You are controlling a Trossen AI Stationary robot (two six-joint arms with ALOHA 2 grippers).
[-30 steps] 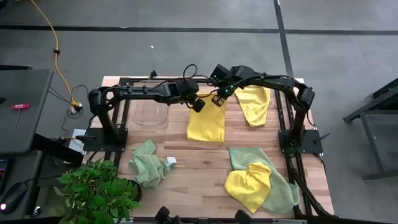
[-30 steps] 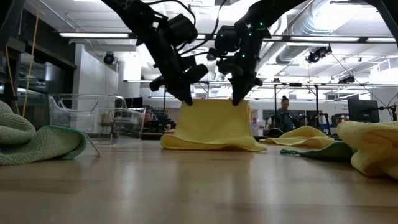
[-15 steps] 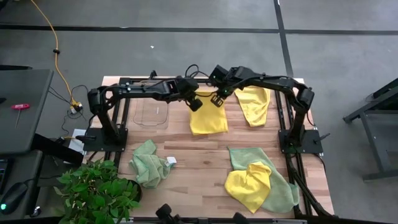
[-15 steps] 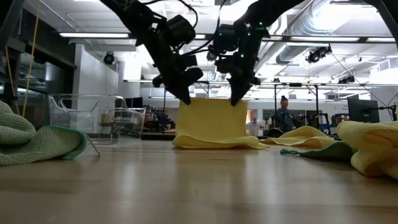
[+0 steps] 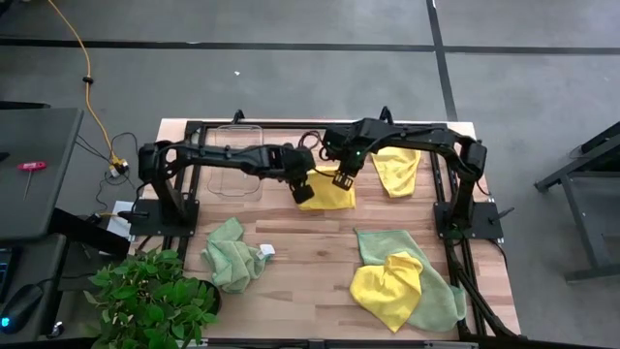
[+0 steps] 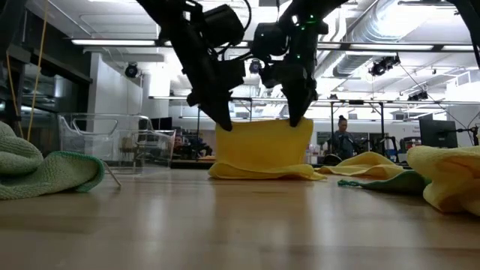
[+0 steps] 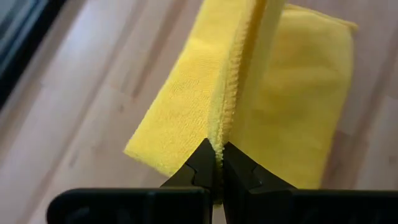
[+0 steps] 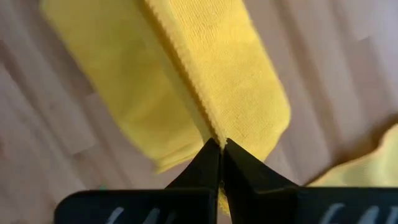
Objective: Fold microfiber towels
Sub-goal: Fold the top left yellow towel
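High view: we see the yellow towel (image 5: 330, 190) upper centre, left gripper (image 5: 302, 193) and right gripper (image 5: 343, 178) pinching its corners. Low view: towel hangs mid-frame, lower edge on the table (image 6: 225, 217). Wrist views: both claws clamped on towel edge.

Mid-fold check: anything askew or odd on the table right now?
Nothing stands out. Left tool and right tool each pinch a corner of the yellow towel, held level. The other towels lie crumpled, unfolded: green one near the plant, yellow one at the back.
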